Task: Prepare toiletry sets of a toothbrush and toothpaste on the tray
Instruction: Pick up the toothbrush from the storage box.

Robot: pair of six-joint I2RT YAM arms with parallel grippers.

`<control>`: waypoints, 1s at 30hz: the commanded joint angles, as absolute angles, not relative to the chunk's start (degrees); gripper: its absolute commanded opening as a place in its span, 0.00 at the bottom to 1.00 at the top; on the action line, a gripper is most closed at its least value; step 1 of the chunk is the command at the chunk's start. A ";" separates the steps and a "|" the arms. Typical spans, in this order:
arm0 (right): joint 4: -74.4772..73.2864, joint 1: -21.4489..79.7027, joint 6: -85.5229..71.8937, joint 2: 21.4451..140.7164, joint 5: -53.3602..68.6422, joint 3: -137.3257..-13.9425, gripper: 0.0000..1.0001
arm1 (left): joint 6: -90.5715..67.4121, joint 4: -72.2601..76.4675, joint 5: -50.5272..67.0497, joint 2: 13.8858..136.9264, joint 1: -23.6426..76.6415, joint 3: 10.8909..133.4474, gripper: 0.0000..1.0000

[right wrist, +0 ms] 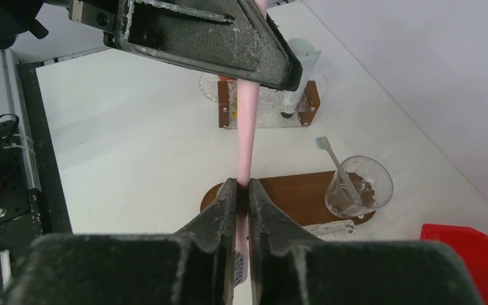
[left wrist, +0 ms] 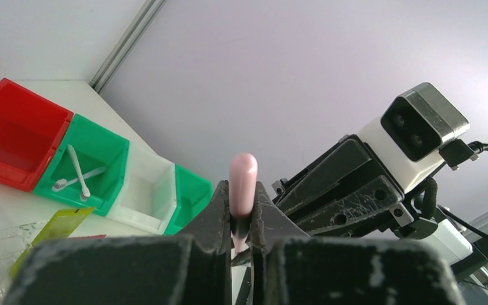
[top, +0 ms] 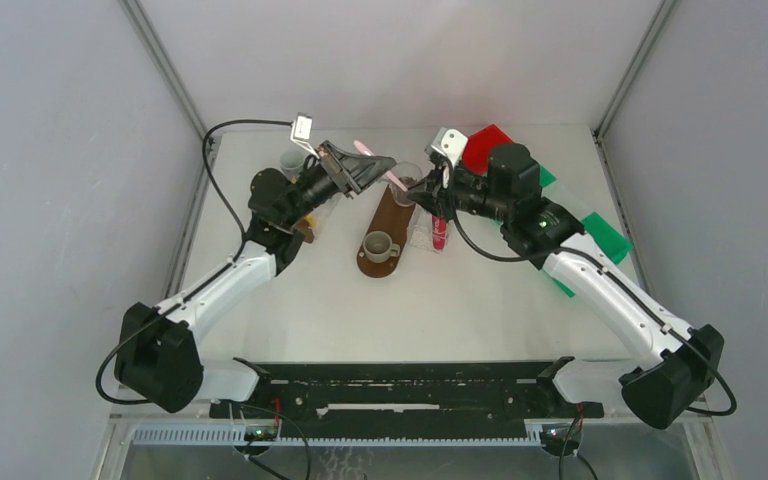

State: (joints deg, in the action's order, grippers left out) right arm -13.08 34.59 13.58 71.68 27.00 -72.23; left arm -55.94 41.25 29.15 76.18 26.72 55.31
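Observation:
A pink toothbrush (top: 396, 181) hangs in the air above the far end of the brown wooden tray (top: 388, 214), with both grippers on it. My left gripper (top: 364, 166) is shut on its handle end (left wrist: 243, 171). My right gripper (top: 419, 190) is shut on it near the bristle end (right wrist: 248, 127). A pink-red toothpaste tube (top: 439, 232) lies just right of the tray. In the left wrist view a lime green toothpaste tube (left wrist: 57, 225) shows at the lower left. A clear glass (right wrist: 359, 185) on the tray holds a white toothbrush (right wrist: 337, 165).
A grey cup (top: 378, 245) stands on the tray's near end. Red (left wrist: 16, 133), green (left wrist: 92, 162) and white (left wrist: 146, 187) bins line the right side; the green one holds white toothbrushes (left wrist: 76, 175). A clear dish with brown wooden ends (right wrist: 267, 101) sits left of the tray.

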 commanded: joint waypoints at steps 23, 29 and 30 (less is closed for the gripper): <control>9.12 33.34 -38.72 66.97 21.93 -68.05 1.00 | -48.99 45.17 -3.62 64.72 27.03 45.24 0.00; 9.85 33.63 -66.09 71.50 16.26 -68.12 0.95 | -45.96 49.39 -3.39 63.96 27.35 43.48 0.00; 9.95 33.80 -70.76 72.60 16.93 -68.13 0.93 | -45.33 50.08 -3.26 63.86 27.40 43.28 0.00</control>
